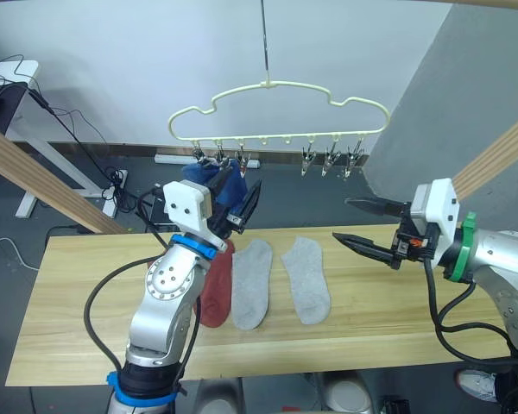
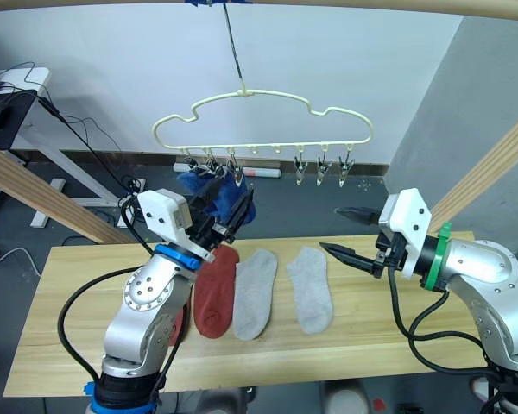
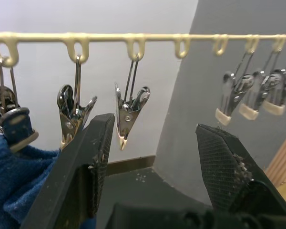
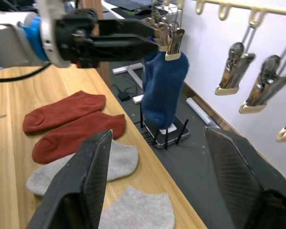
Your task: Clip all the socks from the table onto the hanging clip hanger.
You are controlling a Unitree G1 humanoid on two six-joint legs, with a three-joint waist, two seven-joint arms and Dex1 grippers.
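your left tool (image 1: 242, 203) is spread wide, up by the pale-yellow cloud-shaped wire clip hanger (image 1: 281, 110), just beside the blue fabric socks (image 4: 162, 88) clipped at its left end. right tool (image 1: 358, 222) also spread, empty, over the light wooden plank bench (image 1: 86, 293). two rust-red socks (image 4: 69, 121) & two light grey socks (image 1: 281, 280) lie flat on the bench btwn the tools.

Blue sock (image 4: 161, 90) hangs clipped on clip hanger (image 1: 276, 86) (4 socks (image 2: 250, 293) on table (image 1: 69, 285)).

Bright, even indoor light, soft shadows; near jaws blur in both wrist views (metal clips glint).
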